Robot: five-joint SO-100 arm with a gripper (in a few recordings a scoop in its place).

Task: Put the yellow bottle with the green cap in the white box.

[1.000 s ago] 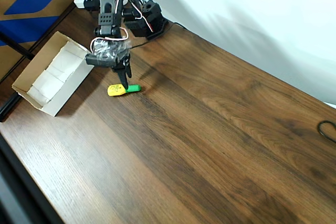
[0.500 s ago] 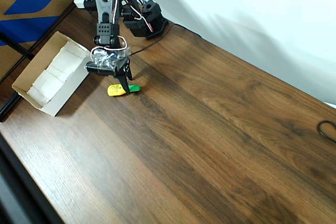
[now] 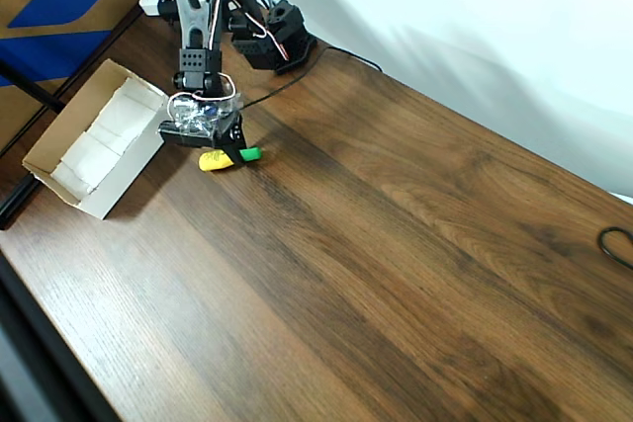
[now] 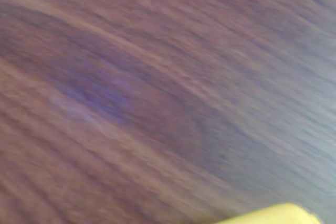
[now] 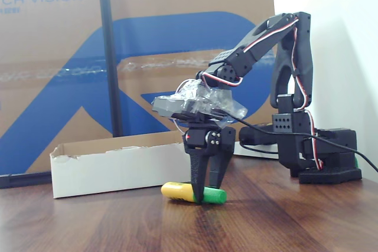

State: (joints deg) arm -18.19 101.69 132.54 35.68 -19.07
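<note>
1. Table: dark wood. In the overhead view its far edge runs along a white wall from the upper middle down to the right. The right and near parts of the surface lie open. A black cable loop sits at the right edge.
2. Box: one, white inside, at the left of the overhead view, beside the table's left edge. It is open-topped, with folded white flaps lying inside. In the fixed view it stands behind and to the left of the pincer.
3. Carton: one, brown and blue, standing behind the box in the fixed view.
4. Bottle: one, yellow with a green cap. It lies on its side on the table just right of the box, apart from it, cap pointing right in both the overhead and fixed views. The wrist view is blurred; a yellow sliver shows at its bottom edge.
5. Pincer: one, black, pointing down at a slant. Its fingers straddle the bottle where the yellow body meets the cap, tips at table level.
6. Grip: the fingers are clamped on the bottle's sides.
</note>
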